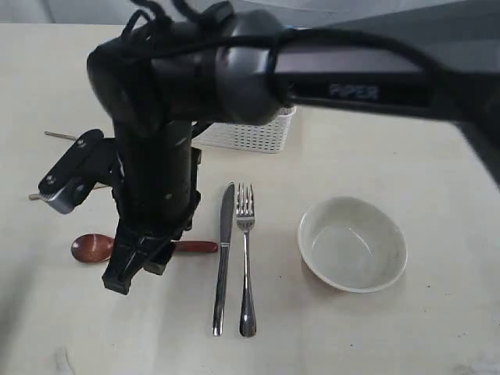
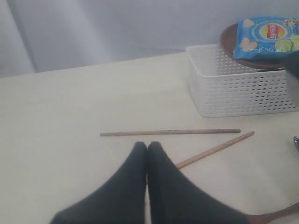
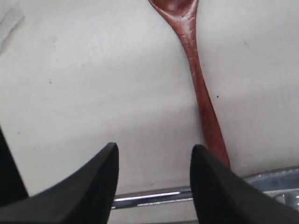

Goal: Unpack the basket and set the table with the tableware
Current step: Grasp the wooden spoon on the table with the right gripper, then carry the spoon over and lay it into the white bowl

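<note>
Exterior view: pale cream bench [image 1: 437,156], bearing a white lattice basket [image 1: 250,134] at its far side, largely hidden behind the black right arm [image 1: 234,70], which reaches across the middle. Laid out nearer the camera: steel knife [image 1: 224,258] and fork [image 1: 247,266], side by side, parallel, just apart; pale bowl [image 1: 353,244], upright, to the right of them and well clear; red-brown wooden spoon [image 1: 94,248], lying crosswise to the left, its handle end just beside the knife. Right pincer [image 1: 134,272] pointing down over the spoon handle, still well above the bench. Two chopsticks [image 1: 61,136], only their ends visible at the far left. Left wrist view: left pincer [image 2: 147,145] fully closed, fingers pressed together with nothing between them, held over the bench. Both chopsticks lie flat just ahead of it, not quite parallel, one end hidden behind a finger. Beyond them is the basket, with a red-brown plate [image 2: 228,42] resting at its top and a blue chips bag [image 2: 268,37] on the plate (neither yet unpacked). Right wrist view: right pincer with jaws standing well apart and empty, bare bench showing between them. The spoon lies flat on the bench, its handle running just past one finger [image 3: 210,186] in the view, and the knife crosses behind both fingers.
</note>
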Available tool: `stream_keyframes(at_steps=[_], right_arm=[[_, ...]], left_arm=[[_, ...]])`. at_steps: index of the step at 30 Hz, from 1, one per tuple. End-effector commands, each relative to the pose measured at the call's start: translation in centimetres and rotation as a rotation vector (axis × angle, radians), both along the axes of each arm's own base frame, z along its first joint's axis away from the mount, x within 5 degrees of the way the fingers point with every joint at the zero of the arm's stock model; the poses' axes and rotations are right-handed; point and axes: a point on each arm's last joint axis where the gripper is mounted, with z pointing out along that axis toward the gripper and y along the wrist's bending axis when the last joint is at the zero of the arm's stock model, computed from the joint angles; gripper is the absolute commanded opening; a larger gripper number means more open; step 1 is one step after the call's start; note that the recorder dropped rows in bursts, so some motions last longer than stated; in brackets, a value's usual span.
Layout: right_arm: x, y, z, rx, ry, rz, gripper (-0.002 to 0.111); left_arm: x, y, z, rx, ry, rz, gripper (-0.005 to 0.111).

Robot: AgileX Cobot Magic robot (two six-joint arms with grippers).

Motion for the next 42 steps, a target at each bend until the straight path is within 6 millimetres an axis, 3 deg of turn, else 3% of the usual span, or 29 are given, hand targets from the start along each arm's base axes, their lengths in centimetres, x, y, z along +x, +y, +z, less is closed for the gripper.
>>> stream_keyframes(at_steps=[1, 11, 13, 17, 18, 21, 27, 30, 34, 38, 39, 42], right_arm=[[0.9, 0.8, -2.2, -0.045, -0.041, 0.031, 0.046], [1.7, 1.7, -5.3, -0.036, -0.083, 0.04, 0.045], [1.7, 1.7, -5.7, -0.044, -0.085, 0.043, 0.035], [1.7, 1.4, -5.8, -0.076, -0.08, 0.052, 0.005], [1.7, 1.3, -5.5, -0.075, -0.08, 0.052, -0.001], [1.6, 1.2, -4.3, -0.06, -0.089, 0.051, 0.0], [0.4, 0.6, 0.7, -0.006, -0.114, 0.058, 0.0], [-0.2, -1.2, 3.2, -0.061, -0.098, 0.064, 0.0], [0.5, -6.2, 5.2, -0.123, -0.117, 0.011, 0.0], [1.4, -11.8, 5.5, -0.173, -0.111, -0.073, 0.0], [1.5, -14.5, 5.3, -0.21, -0.107, -0.116, 0.0], [1.5, -18.0, 5.5, -0.236, -0.112, -0.184, 0.0]], left_arm=[[0.0, 0.0, 0.0, -0.003, -0.008, -0.007, 0.0], [0.0, 0.0, 0.0, -0.003, -0.008, -0.007, 0.0], [0.0, 0.0, 0.0, -0.003, -0.008, -0.007, 0.0], [0.0, 0.0, 0.0, -0.003, -0.008, -0.007, 0.0], [0.0, 0.0, 0.0, -0.003, -0.008, -0.007, 0.0], [0.0, 0.0, 0.0, -0.003, -0.008, -0.007, 0.0], [0.0, 0.0, 0.0, -0.003, -0.008, -0.007, 0.0], [0.0, 0.0, 0.0, -0.003, -0.008, -0.007, 0.0], [0.0, 0.0, 0.0, -0.003, -0.008, -0.007, 0.0], [0.0, 0.0, 0.0, -0.003, -0.008, -0.007, 0.0], [0.0, 0.0, 0.0, -0.003, -0.008, -0.007, 0.0], [0.0, 0.0, 0.0, -0.003, -0.008, -0.007, 0.0]])
